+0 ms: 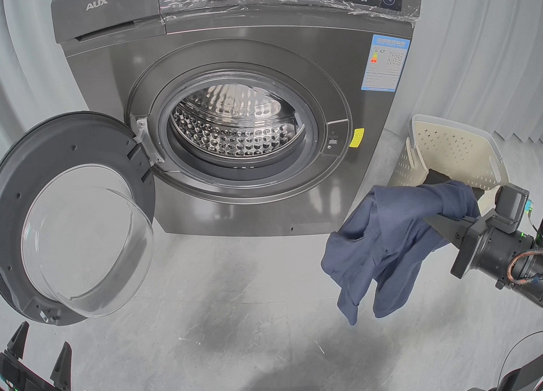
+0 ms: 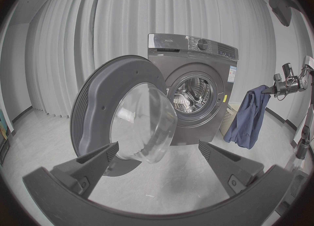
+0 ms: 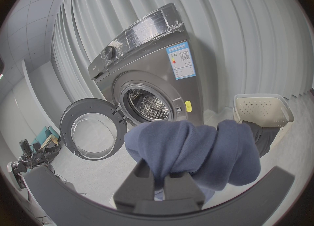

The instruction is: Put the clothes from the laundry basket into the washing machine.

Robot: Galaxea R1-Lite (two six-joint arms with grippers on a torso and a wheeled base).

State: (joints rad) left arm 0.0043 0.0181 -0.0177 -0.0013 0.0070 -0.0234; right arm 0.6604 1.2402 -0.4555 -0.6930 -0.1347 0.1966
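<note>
A grey front-loading washing machine stands ahead, its round door swung open to the left and the steel drum bare. My right gripper is shut on a blue garment, which hangs above the floor between the machine and the cream laundry basket. In the right wrist view the blue garment drapes over the shut gripper, with the laundry basket beyond it. A dark piece of clothing shows at the basket. My left gripper is open and low, facing the washing machine.
The grey floor in front of the machine is bare. Pleated white curtains close off the back. The open door juts out on the left at drum height.
</note>
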